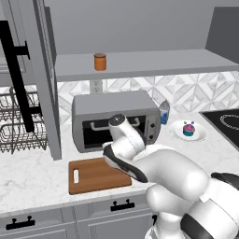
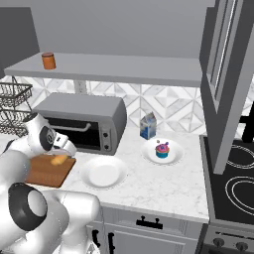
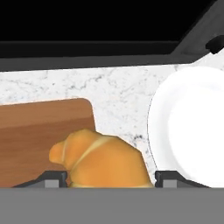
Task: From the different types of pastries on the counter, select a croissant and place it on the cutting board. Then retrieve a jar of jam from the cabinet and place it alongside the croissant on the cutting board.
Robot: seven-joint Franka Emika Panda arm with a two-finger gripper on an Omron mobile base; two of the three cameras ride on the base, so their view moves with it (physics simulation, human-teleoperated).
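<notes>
While clamped on the croissant (image 3: 103, 159), a finger tip pressed to each flank, hangs low over the right end of the cutting board (image 3: 39, 131): gripper (image 3: 111, 177) pointed downward, apparently to set the pastry flat on the wood rather than drop it. Touching the board or just above it: cannot tell. Gripped across the thick middle, probably because of the thin horns, too easy to crush or lose. Aimed at the board's right end, leaving bare wood toward the slot handle, room enough for a jar alongside.

Just beside the board on the right, a round white plate (image 2: 104, 172), bare, flat on the marble counter (image 2: 163, 186); close enough to call for a straight lift on release, no sideways swing. Behind board and plate, against the tiled wall, a grey toaster oven (image 2: 84, 111), door shut, out of the working path.

Further right, the cupcake (image 2: 161, 149) on a second white plate (image 2: 149, 158), untouched, not wanted by the task. Beyond that, a blue-and-white carton (image 2: 148, 125) by the backsplash.

Farthest and highest, the jar of jam (image 1: 100, 61), upright near the front of the cabinet shelf (image 1: 154, 65), well apart from the board. Cabinet door (image 1: 44, 79) swung wide open, giving an unobstructed reach. Croissant step judged nearly done; jar step not yet begun.
</notes>
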